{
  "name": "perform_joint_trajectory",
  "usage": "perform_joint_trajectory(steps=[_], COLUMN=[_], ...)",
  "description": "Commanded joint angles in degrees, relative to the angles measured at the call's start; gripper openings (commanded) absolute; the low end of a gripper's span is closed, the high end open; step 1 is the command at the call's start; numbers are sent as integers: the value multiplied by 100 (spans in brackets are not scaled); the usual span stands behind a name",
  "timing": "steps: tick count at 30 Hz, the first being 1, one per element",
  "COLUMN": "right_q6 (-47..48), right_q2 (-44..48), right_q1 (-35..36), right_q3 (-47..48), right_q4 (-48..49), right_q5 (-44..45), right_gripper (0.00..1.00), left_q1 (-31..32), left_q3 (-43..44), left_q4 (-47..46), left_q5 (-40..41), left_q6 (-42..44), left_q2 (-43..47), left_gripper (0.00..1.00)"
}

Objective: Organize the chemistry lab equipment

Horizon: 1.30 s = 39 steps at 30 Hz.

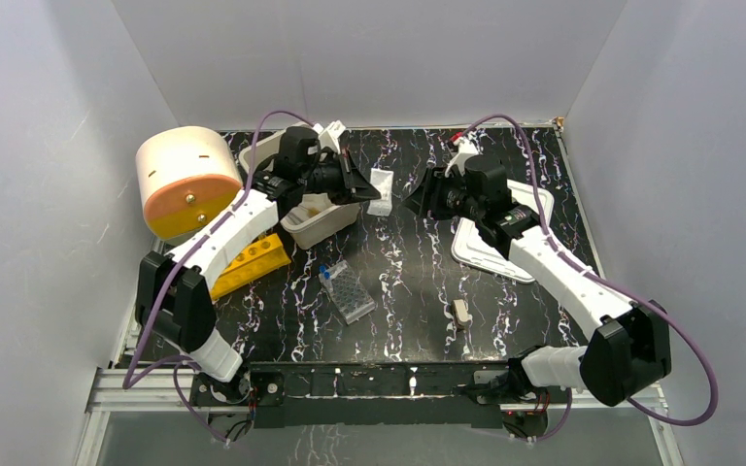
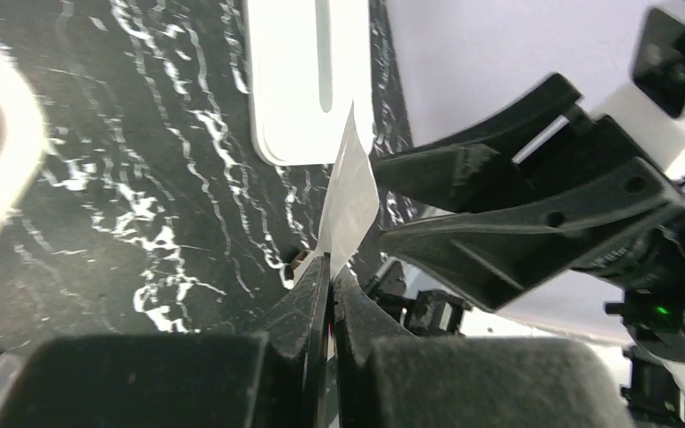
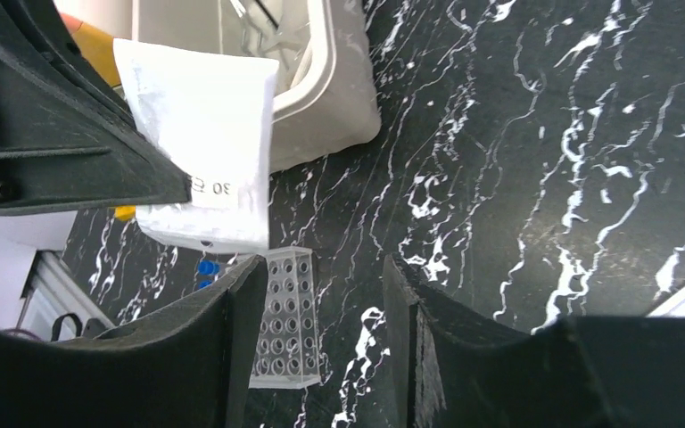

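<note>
Roughly midway, I judge: the left claw (image 2: 330, 267) pinches a white packet (image 3: 205, 134) above the tabletop (image 1: 408, 272), at 3 o'clock of the beige tub (image 1: 325, 231). The right claw (image 3: 321, 267) stands open and empty. The yellow rack (image 1: 253, 260), well tray (image 1: 352, 293) and wooden clamp (image 1: 461, 313) lie outside the tub, toward 6 o'clock.

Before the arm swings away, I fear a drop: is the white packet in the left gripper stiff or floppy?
Probably light: the white packet is sheet-thin, seen edge-on above the shut left gripper. Likely fairly stiff, since it stands out from the grip without drooping. Pinched only at one edge, it might pivot or slip.
</note>
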<state>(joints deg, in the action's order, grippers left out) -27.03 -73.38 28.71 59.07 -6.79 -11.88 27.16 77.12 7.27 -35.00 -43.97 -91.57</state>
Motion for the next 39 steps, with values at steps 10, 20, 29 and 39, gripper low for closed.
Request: perform_joint_trajectory(steps=[10,20,29,39], right_q6=[-146,-182,-181,-109], right_q2=[307,248,160,211], right_q1=[-147,-155,-160,-160], right_q3=[-43,-87,-133,-206], right_q4=[89,-25,-9,70], right_q5=[434,618,639,822], right_gripper=[61,61,62,62], left_q1=[-1535,-1770,-1953,-2039], left_q3=[494,486,718,1398], left_q4=[2128,2702,2740,3173], left_q5=[1549,2368,2382,2872], left_q6=[728,837,526,520], left_q2=[780,312,-381,-1026], left_gripper=[0,0,0,4])
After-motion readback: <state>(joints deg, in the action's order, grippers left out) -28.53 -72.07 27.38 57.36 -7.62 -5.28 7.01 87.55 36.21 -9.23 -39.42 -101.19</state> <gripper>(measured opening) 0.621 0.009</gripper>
